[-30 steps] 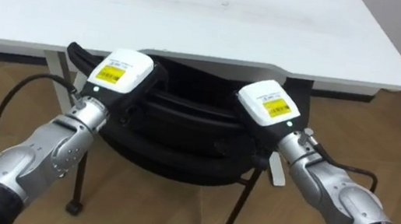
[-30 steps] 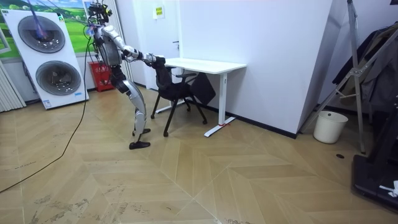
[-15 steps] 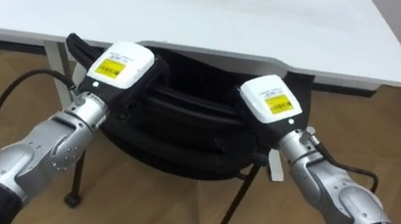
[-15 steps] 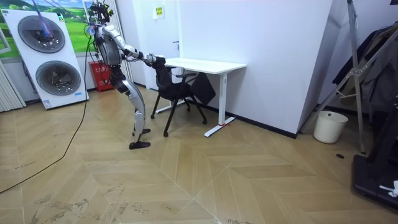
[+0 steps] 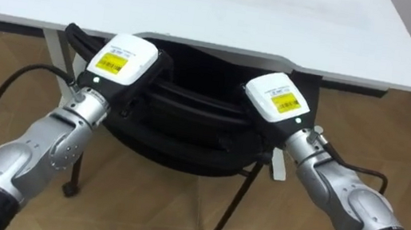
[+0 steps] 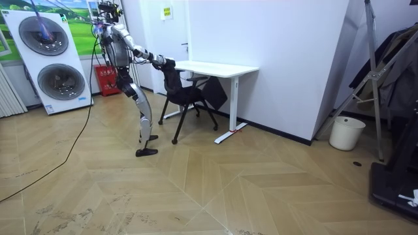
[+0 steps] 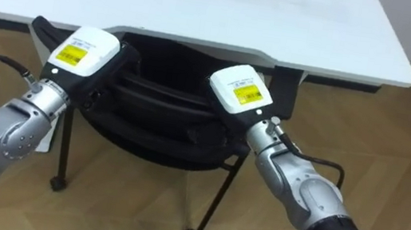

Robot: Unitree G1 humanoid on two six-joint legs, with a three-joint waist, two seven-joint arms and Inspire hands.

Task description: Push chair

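A black chair [image 5: 188, 125] stands in front of me with its seat partly under the white desk [image 5: 228, 13]. Both my hands rest against the top of its backrest: the left hand [image 5: 123, 61] at the left end, the right hand [image 5: 274, 99] at the right end. I see the white backs of both hands, and their fingers are hidden against the dark backrest. In the room view I stand behind the chair [image 6: 185, 94], leaning forward with both arms stretched out to it.
The desk [image 6: 215, 68] stands against a white wall, one leg [image 5: 54, 45] just left of the chair. Stacked washing machines [image 6: 52, 59] and a red crate [image 6: 104, 78] are behind me. A white bin [image 6: 344, 132] and a clothes rack [image 6: 392, 72] stand far off.
The chair has stayed partly under the desk with both hands staying on its backrest. My upper body has leaned forward; the feet have stayed in place.
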